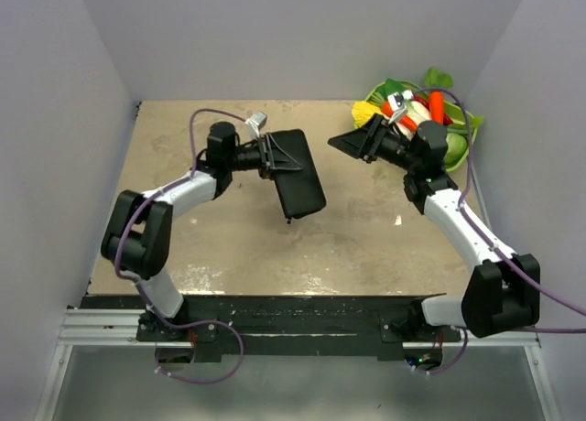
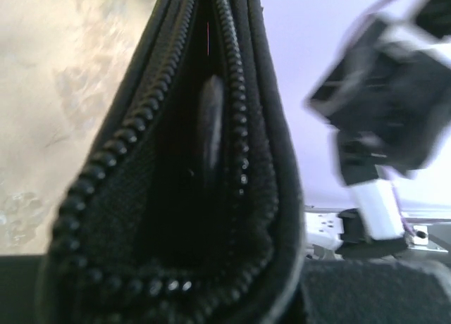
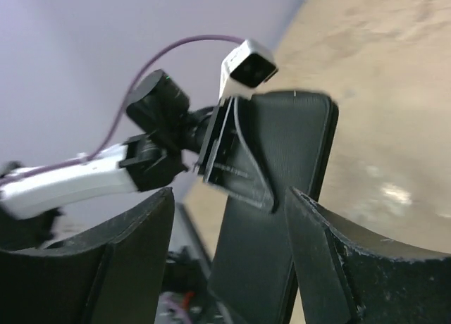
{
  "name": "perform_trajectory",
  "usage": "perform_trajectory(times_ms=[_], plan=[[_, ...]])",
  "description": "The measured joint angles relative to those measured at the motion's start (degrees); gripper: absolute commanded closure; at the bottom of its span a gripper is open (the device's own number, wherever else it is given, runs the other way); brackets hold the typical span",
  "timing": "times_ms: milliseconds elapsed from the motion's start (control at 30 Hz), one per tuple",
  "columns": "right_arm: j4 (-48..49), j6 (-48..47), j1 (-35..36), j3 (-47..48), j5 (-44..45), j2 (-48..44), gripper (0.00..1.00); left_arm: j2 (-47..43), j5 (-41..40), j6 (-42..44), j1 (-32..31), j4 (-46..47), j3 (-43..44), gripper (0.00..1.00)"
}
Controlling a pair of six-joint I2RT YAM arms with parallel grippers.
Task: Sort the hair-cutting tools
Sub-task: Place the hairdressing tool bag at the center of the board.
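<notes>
A worn tan table (image 1: 229, 247) is carrying a green bowl (image 1: 467, 137) of colourful toy food (image 1: 438, 103), sitting just behind the fingers of the right gripper (image 1: 352, 146).

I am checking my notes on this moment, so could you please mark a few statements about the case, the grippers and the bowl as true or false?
1. The left gripper grips the black case. True.
2. The right gripper is shut on a comb. False: its jaws stand open and empty, facing the case.
3. The zipper of the case is fully closed. False: it gapes open in the left wrist view.
4. A green bowl of colourful items sits at the far right corner of the table. True.
</notes>
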Motion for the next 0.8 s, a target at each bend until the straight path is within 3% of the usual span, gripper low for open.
perform_trajectory(times_ms=[100, 233, 467, 500, 533, 600, 633, 667, 733, 800], plan=[[-19.32, -15.78, 1.09, 6.82, 7.19, -0.15, 0.33, 5.75, -1.55, 3.08, -3.08, -1.60, 0.68, 1.00], [-38.45, -28.87, 1.57, 9.01, 19.78, -0.09, 0.33, 12.17, -6.91, 11.32, -6.51, -13.18, 7.17, 1.00], [-52.74, -36.20, 1.57, 8.02, 31.67, -0.76, 0.33, 20.63, -22.91, 24.41, -10.75, -34.29, 22.91, 0.98], [-53.44, -36.63, 1.57, 7.65, 32.30, -0.87, 0.34, 21.86, -25.33, 25.92, -11.32, -37.13, 24.94, 0.94], [-53.92, -36.94, 1.57, 7.23, 32.98, -0.92, 0.33, 23.34, -27.32, 27.21, -11.89, -39.93, 27.02, 0.81], [-54.49, -37.20, 1.57, 6.19, 33.77, -0.92, 0.33, 25.68, -29.79, 28.63, -12.87, -43.45, 30.14, 0.68], [-54.71, -37.24, 1.57, 5.46, 34.45, -0.92, 0.34, 26.47, -30.32, 28.85, -13.03, -44.70, 31.34, 0.47], [-55.01, -37.24, 1.57, 4.79, 34.73, -0.92, 0.33, 26.84, -30.84, 29.00, -13.07, -45.86, 32.17, 0.39], [-55.56, -37.13, 1.57, 3.87, 35.26, -0.70, 0.33, 26.99, -33.11, 30.16, -13.46, -47.95, 32.85, 0.12], [-55.56, -36.85, 1.57, 3.34, 35.80, -0.35, 0.33, 27.08, -35.47, 31.80, -13.86, -51.23, 33.24, 0.07]])
